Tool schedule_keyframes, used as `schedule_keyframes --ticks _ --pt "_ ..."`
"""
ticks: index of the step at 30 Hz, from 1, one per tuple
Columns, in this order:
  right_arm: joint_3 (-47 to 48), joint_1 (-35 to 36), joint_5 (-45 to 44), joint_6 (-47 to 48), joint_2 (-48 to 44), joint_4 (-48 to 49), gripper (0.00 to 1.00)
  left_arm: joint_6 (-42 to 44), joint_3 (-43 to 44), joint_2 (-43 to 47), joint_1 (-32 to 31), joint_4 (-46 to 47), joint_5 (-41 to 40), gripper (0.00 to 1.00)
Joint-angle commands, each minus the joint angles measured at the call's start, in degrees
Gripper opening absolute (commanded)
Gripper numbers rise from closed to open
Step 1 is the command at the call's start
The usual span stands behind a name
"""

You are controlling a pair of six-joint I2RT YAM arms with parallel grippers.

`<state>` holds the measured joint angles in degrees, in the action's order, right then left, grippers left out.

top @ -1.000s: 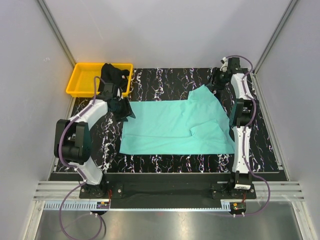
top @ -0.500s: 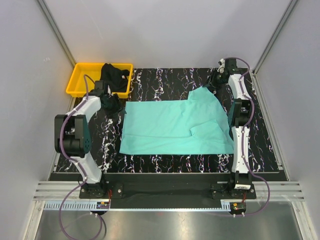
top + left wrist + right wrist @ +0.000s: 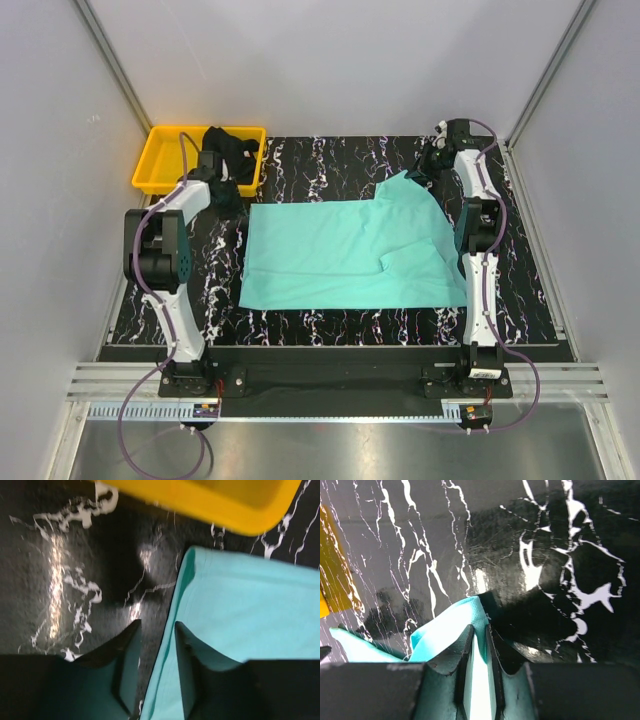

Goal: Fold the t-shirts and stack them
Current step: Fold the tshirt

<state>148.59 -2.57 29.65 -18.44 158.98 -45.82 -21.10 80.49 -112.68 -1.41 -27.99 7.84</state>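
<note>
Slippage was the main risk: the turquoise t-shirt (image 3: pixel 340 255) lay spread across the middle of the worktop (image 3: pixel 330 320), and only a thin pinch of its 1 o'clock corner sat clamped in the closed right gripper (image 3: pixel 475 645). A hard pull could free it or drag the cloth askew. The left gripper (image 3: pixel 156 645), jaws parted and empty, hung over the shirt's 10 o'clock edge beside the yellow tray (image 3: pixel 160 165). The black t-shirt (image 3: pixel 232 150) sat bunched in the tray at 11 o'clock, its outline unreadable.

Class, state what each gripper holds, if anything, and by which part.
The right gripper pinches the plain turquoise cloth t-shirt by its raised far-right corner; the left gripper, open, holds nothing.
</note>
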Motion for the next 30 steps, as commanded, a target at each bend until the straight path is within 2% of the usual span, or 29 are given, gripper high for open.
schedule_keyframes --ticks 1,4,9,13,19,26,30 --pt "-2.0 1.3 -0.8 0.6 -0.8 -1.5 0.22 -0.3 0.6 0.3 -1.4 8.9 -4.8 0.36" --pt "-3.0 1.3 -0.9 0.9 -1.4 -1.4 0.22 -5.8 -1.8 1.6 -3.2 14.0 -7.7 0.47" --pt "-5.1 1.3 -0.8 0.9 -2.6 -1.1 0.21 -10.3 -6.9 1.9 -4.9 22.6 -15.6 0.48" --pt "-6.5 1.4 -0.6 1.7 -3.2 -0.9 0.21 -13.0 -5.5 -0.9 -5.0 21.8 -17.7 0.45" --pt "-7.6 1.3 0.1 2.2 -3.5 -0.8 0.20 -12.6 -2.5 -3.8 -5.2 20.8 -15.2 0.38" --pt "-7.6 1.2 0.6 2.4 -3.4 -0.8 0.20 -13.5 -4.6 -3.3 -5.6 22.5 -12.2 0.40" --pt "-7.7 1.2 0.7 2.7 -3.7 -0.8 0.20 -13.5 -4.9 -3.6 -5.7 23.4 -11.4 0.34"
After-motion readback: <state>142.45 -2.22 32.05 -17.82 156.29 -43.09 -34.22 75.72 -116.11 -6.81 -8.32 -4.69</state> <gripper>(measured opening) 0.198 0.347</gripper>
